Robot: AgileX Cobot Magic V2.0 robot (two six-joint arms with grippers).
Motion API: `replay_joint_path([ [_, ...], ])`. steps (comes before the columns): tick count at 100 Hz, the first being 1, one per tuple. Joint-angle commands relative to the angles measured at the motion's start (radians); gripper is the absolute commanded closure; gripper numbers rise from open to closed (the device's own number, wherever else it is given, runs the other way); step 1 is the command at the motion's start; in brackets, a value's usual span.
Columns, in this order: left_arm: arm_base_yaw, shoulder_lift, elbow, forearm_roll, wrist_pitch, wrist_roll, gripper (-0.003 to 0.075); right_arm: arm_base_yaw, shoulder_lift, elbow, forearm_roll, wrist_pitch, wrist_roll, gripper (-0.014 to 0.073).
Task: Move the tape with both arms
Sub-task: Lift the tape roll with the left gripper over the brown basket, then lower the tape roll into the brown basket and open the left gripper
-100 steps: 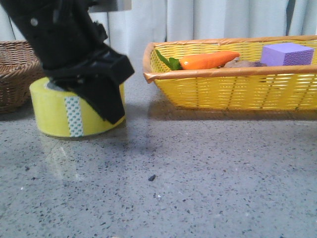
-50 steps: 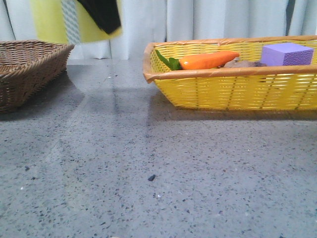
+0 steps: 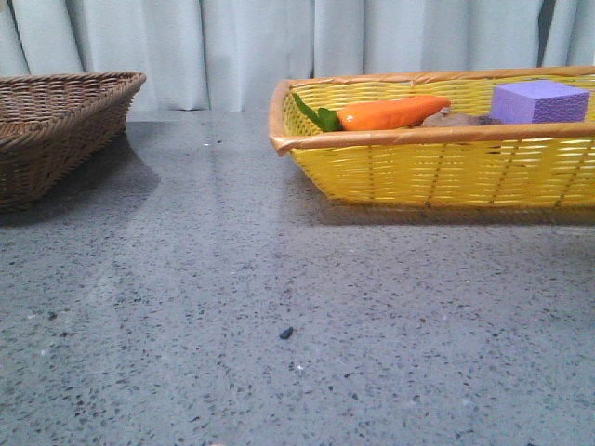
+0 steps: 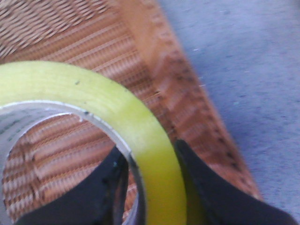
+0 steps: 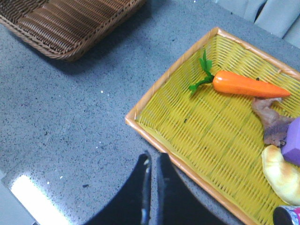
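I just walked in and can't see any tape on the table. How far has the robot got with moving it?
Done: the left claw has the tape gripped by its wall, one finger inside the ring and one outside, held above the brown basket. In hand: carrying it. Left: lowering it into the basket and letting go. The right claw hangs shut and empty by the yellow basket.

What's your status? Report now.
Left pincer shut on the tape, held above the brown basket. Right pincer shut, empty, beside the yellow basket. Nothing in the way.
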Motion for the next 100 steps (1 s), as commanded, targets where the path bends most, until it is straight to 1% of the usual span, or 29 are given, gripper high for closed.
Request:
replay_joint_path([
  [1,0.031,-0.039,0.009,-0.038,-0.088,0.009,0.0650,-0.007,-0.017,-0.021,-0.032,-0.080,0.002,0.0660],
  [11,0.037,-0.015,0.062,-0.040,-0.153,0.016,0.0650,-0.007,-0.017,-0.021,-0.032,-0.080,0.002,0.0660],
  [26,0.037,0.033,0.101,-0.042,-0.189,0.016,0.0650,-0.007,-0.017,-0.021,-0.032,-0.080,0.002,0.0660],
  [53,0.037,0.120,0.106,-0.055,-0.236,0.016,0.0650,-0.007,-0.017,-0.021,-0.032,-0.080,0.002,0.0660],
  [83,0.037,0.162,0.106,-0.097,-0.238,0.016,0.0643,-0.007,-0.017,-0.021,-0.032,-0.080,0.002,0.0660],
  [90,0.037,0.164,0.106,-0.102,-0.238,0.016,0.0600,-0.007,-0.017,-0.021,-0.032,-0.078,0.002,0.0660],
  [95,0.037,0.164,0.106,-0.102,-0.238,0.016,0.0541,-0.007,-0.017,-0.021,-0.032,-0.078,0.002,0.0660],
  [100,0.037,0.164,0.106,-0.104,-0.236,0.016,0.0456,-0.007,-0.017,-0.021,-0.032,-0.078,0.002,0.0660],
])
